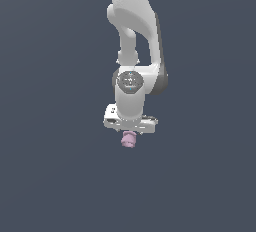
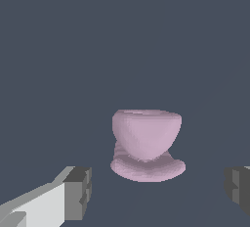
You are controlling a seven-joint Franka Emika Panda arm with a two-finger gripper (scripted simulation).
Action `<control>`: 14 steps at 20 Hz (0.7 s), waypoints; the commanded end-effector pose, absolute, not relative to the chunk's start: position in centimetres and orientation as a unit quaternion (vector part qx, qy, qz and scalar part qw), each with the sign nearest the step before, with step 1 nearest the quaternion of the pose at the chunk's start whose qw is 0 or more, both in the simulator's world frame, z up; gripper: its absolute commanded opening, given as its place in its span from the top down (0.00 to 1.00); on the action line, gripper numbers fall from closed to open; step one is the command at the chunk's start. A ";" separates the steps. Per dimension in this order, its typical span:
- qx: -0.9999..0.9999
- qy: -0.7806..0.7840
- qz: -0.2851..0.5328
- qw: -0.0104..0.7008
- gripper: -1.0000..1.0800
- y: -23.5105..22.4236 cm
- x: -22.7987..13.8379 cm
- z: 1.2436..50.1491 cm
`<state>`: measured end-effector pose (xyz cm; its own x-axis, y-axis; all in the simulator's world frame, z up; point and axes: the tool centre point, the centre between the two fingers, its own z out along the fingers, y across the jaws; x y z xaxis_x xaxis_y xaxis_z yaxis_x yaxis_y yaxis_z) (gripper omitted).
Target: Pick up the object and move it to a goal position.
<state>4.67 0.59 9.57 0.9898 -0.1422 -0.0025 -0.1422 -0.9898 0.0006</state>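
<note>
The end effector [image 2: 158,192] pointed straight down with its two dark-padded fingers [image 2: 78,192] spread wide apart, holding nothing. The small pale pink-lilac object [image 2: 146,145] sat in the gap between them, and in the wrist view open space showed on both sides of it, so neither pad touched it. That view also showed its shape clearly: a rounded, bowl-like upper part on a narrower neck, widening into a flat flared base.

From the exterior view, the end effector [image 1: 129,132] appeared only as a white block, its fingers too small to make out. The object [image 1: 128,139] peeked out just beneath it as a stubby stepped piece, far smaller than the white arm [image 1: 132,51] reaching down from above. The worktop [image 1: 50,176] was a plain dark blue-grey field all around.
</note>
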 end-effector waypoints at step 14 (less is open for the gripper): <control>0.997 -0.080 0.000 0.000 0.04 0.6 5.0 6.1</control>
